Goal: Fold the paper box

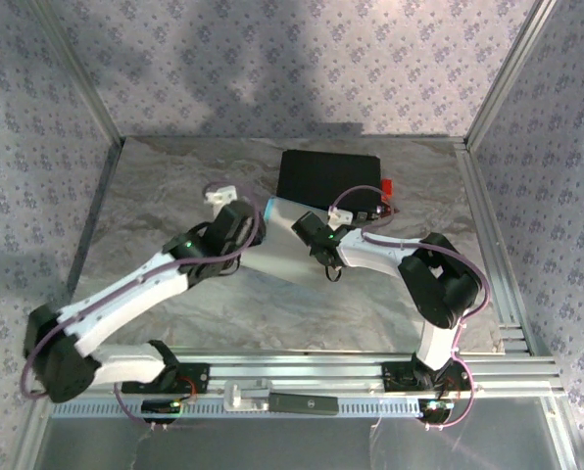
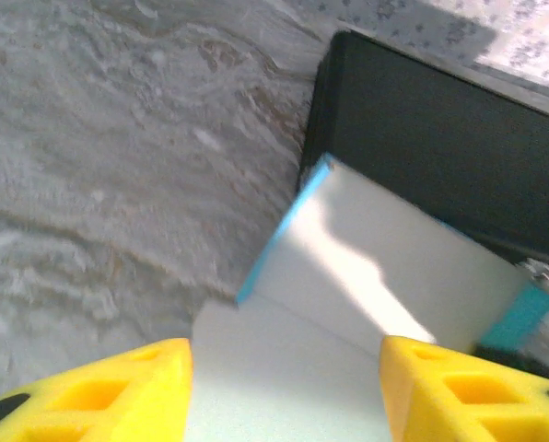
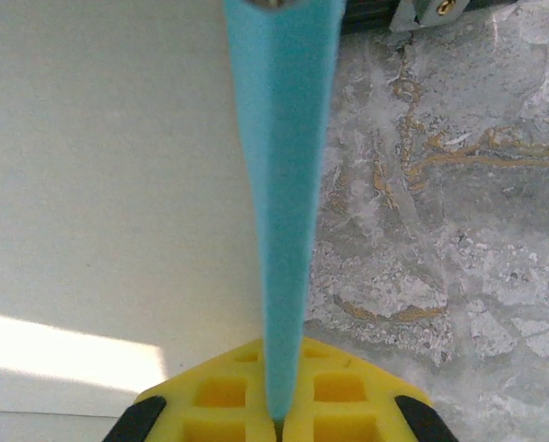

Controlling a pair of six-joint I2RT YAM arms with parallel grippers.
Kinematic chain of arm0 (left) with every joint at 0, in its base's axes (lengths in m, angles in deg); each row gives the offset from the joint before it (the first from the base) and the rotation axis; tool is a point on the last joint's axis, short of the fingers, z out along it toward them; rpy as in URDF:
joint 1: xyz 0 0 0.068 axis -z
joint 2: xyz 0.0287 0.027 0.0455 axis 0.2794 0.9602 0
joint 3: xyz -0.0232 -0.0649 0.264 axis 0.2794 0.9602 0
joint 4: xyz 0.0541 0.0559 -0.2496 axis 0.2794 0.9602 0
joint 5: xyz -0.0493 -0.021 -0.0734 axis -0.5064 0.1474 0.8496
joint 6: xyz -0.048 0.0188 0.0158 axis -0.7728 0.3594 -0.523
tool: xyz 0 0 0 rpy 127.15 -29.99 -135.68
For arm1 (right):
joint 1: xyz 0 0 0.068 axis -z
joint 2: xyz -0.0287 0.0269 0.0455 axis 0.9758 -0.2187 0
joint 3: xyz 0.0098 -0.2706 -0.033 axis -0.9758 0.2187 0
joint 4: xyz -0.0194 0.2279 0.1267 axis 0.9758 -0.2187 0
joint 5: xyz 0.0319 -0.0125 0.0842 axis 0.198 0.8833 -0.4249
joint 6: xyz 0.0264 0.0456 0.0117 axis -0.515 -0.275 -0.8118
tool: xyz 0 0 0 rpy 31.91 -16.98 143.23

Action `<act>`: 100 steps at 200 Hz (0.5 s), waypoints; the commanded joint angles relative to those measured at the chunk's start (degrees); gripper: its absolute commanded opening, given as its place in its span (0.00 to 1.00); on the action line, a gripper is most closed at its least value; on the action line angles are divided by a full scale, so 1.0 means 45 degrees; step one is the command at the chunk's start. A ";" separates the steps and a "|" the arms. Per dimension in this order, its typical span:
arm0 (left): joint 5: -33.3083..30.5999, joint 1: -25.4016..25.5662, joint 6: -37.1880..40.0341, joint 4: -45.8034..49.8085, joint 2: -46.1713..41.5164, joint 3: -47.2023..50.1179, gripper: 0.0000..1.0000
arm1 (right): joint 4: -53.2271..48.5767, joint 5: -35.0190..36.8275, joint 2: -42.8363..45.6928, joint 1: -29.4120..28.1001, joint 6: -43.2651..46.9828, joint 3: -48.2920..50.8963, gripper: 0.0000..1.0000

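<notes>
The paper box [image 1: 290, 250] is a partly folded sheet lying white side up on the marble table between both arms. In the left wrist view its white panels [image 2: 376, 267] rise toward a cyan edge, and my left gripper [image 2: 284, 396] stands open over the near panel, yellow fingers [image 2: 118, 396] wide apart and not pinching it. My right gripper [image 3: 279, 419] is shut on a cyan flap [image 3: 284, 184] of the box, which stands upright out of the jaws, with the white panel [image 3: 99, 184] to its left. From above, the right gripper [image 1: 310, 233] sits at the sheet's right edge.
A black hard case [image 1: 329, 178] lies just behind the box, close to its far edge [image 2: 440, 147]. A small red item [image 1: 386, 186] sits at the case's right side. Metal frame rails [image 1: 488, 225] border the table on the right.
</notes>
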 commanded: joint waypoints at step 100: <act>0.1813 0.2819 -0.8812 0.1555 0.1029 0.0623 0.58 | -0.0983 -0.0768 0.0028 -0.0245 -0.1626 0.0402 0.00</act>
